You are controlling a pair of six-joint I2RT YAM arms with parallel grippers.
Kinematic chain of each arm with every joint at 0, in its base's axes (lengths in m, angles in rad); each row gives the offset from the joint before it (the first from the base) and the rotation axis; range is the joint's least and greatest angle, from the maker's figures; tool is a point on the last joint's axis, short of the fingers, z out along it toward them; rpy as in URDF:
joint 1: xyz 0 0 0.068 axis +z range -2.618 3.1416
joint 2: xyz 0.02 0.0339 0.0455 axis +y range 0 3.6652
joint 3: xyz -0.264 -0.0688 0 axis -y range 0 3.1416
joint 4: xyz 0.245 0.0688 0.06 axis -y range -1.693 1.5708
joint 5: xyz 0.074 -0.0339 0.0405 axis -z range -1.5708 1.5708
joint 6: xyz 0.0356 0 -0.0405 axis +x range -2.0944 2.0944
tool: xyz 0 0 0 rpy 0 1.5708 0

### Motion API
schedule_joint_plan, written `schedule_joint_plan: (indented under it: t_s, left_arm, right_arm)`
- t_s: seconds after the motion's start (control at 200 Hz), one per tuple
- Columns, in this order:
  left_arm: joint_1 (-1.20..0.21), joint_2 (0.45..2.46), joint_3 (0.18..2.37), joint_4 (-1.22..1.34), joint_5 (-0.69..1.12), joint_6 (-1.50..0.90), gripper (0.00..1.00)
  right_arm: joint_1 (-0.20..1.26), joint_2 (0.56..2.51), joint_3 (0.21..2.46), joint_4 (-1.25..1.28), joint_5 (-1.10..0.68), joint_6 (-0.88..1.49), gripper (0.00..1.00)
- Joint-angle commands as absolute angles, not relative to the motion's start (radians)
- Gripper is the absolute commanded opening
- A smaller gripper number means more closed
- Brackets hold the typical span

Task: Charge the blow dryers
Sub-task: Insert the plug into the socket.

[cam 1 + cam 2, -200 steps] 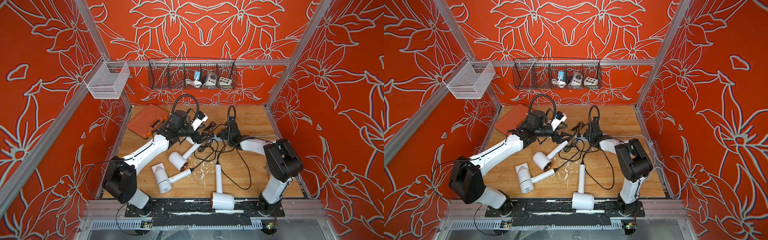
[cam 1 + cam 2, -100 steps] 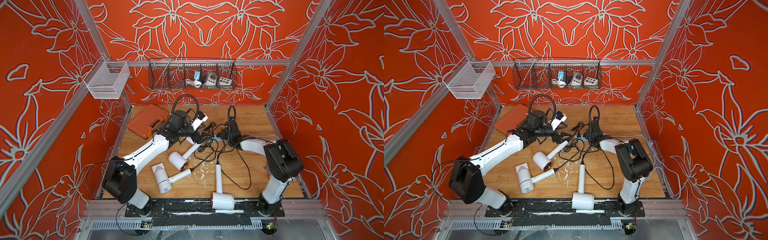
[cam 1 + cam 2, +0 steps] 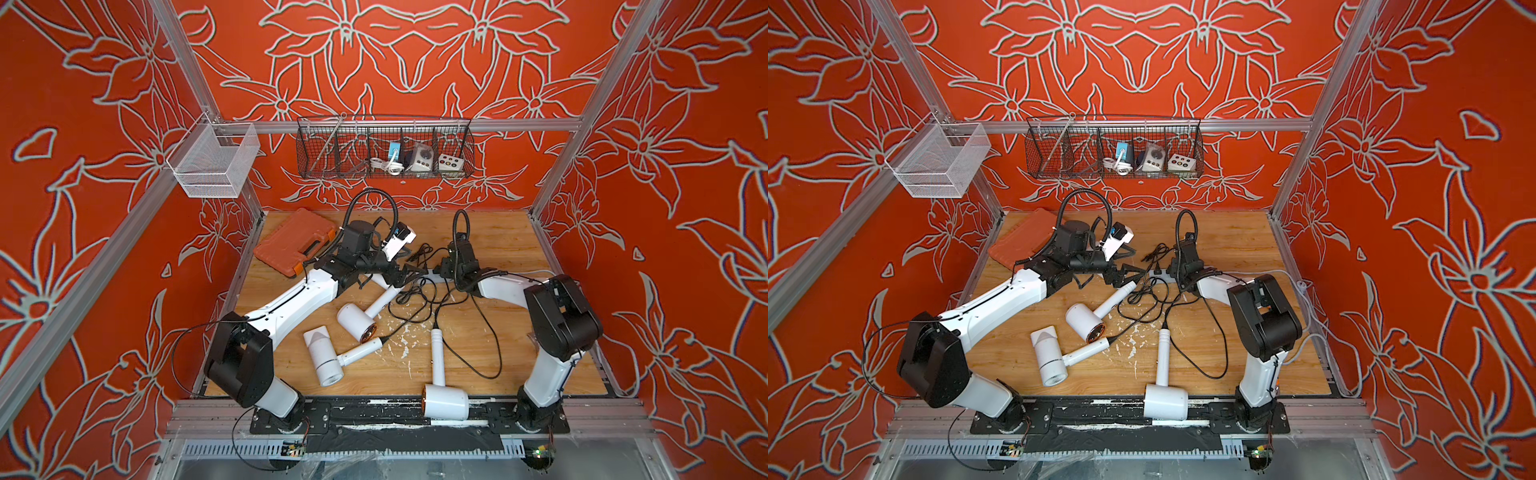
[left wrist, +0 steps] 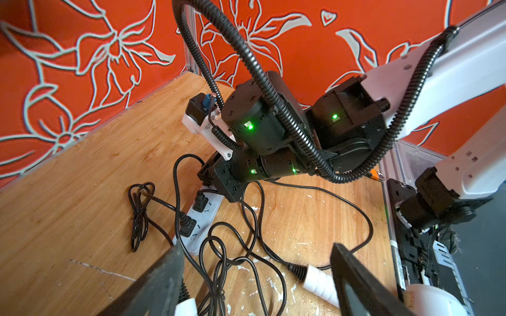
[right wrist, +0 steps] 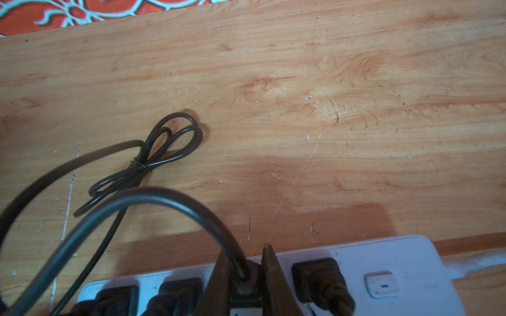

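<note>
Three white blow dryers lie on the wooden table in both top views: one in the middle [image 3: 356, 321], one to its left [image 3: 325, 358], and one at the front edge [image 3: 444, 401]. Their black cords [image 3: 419, 299] tangle toward the white power strip [image 5: 397, 262]. My right gripper [image 5: 245, 254] is shut on a black plug [image 5: 245, 283] seated in the strip, with other plugs in the sockets on both sides of it. My left gripper [image 4: 254, 262] hangs open over the cords, and a dryer handle end [image 4: 319, 279] lies near one of its fingers.
An orange tool case [image 3: 297, 245] lies at the back left of the table. A dark wire basket [image 3: 384, 149] with small devices and a white mesh basket [image 3: 214, 162] hang on the walls. A tied cord bundle [image 5: 153, 161] lies behind the strip.
</note>
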State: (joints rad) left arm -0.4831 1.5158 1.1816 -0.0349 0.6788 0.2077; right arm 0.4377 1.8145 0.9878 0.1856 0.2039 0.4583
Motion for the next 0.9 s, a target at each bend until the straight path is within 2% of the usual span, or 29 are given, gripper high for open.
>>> schedule_joint_plan:
  t_s: [0.0,0.43,0.621,0.891]
  left_arm:
    - [-0.473,1.520,1.203,-0.009,0.717,0.189,0.83]
    - [-0.469,1.461,1.179,0.015,0.727,0.172,0.83]
    - [-0.464,1.459,1.176,0.037,0.726,0.145,0.83]
    - [-0.461,1.457,1.177,0.039,0.719,0.139,0.84]
  right_arm:
    - [0.483,1.866,0.913,0.186,0.257,0.446,0.00]
    - [0.516,1.853,0.854,0.152,0.266,0.570,0.00]
    - [0.549,1.863,0.794,0.223,0.309,0.570,0.00]
    - [0.579,1.902,0.844,0.137,0.334,0.604,0.00]
